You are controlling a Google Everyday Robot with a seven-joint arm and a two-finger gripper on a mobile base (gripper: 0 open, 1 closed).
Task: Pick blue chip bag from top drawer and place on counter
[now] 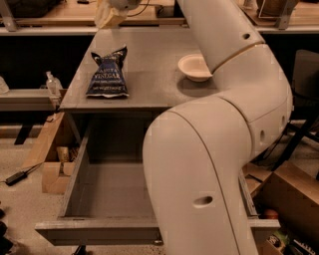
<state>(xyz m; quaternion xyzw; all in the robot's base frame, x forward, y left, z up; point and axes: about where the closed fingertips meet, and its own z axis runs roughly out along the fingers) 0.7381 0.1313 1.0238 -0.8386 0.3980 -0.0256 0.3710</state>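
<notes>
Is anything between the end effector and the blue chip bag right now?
Nothing visible. The blue chip bag lies flat on the counter, left of the white bowl. The end effector hangs just above it, apart from the bag.

The blue chip bag [108, 73] lies flat on the grey tabletop [149, 84], near its left front part, its black crimped top edge pointing away and white lettering facing up; the dark navy foil is crinkled. Nothing touches it. The end effector [108, 15] hangs above and behind the bag, clear of it. Below the tabletop, the top drawer [75, 179] stands pulled fully out, its grey metal box with tall side walls open.
</notes>
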